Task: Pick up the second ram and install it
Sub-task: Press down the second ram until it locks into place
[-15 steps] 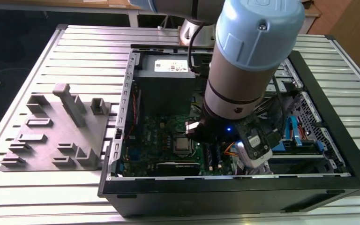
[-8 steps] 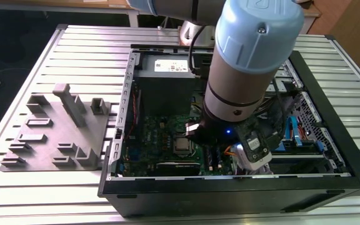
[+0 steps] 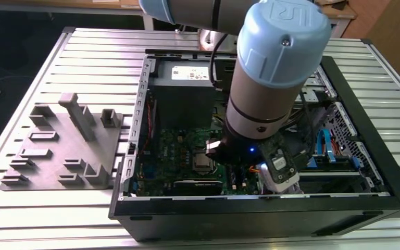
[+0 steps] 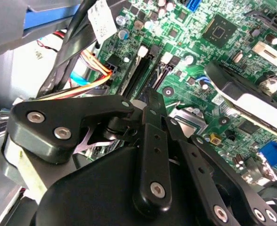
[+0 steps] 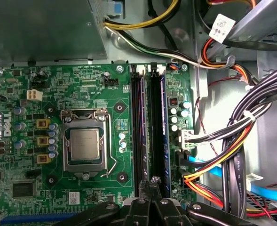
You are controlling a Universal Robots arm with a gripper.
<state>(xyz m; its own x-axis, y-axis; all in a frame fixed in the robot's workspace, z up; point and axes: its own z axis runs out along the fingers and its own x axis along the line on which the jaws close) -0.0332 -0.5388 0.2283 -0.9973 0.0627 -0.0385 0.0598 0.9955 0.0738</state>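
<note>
My gripper (image 5: pixel 152 182) is low over the green motherboard (image 5: pixel 72 89), its black fingers shut tip to tip with nothing between them. The tips sit over the near end of the two long black slot rails, between the one beside the processor (image 5: pixel 138 132) and the other rail (image 5: pixel 157 132). A thin dark blue edge, the second ram (image 5: pixel 162 136), runs along the rail farther from the processor, standing edge-on in it. I cannot tell whether the fingertips touch it. In the second wrist view the fingers (image 4: pixel 153 122) point at both rails (image 4: pixel 139 70). In the exterior view the arm (image 3: pixel 270 78) reaches down into the open computer case (image 3: pixel 255 208).
The processor socket (image 5: pixel 83 143) lies beside the rails. Bundles of coloured and black cables (image 5: pixel 232 141) crowd the other side. The power supply (image 3: pixel 186 78) fills the case's far end. A grey holder tray (image 3: pixel 61 151) sits on the slatted table at the exterior view's left.
</note>
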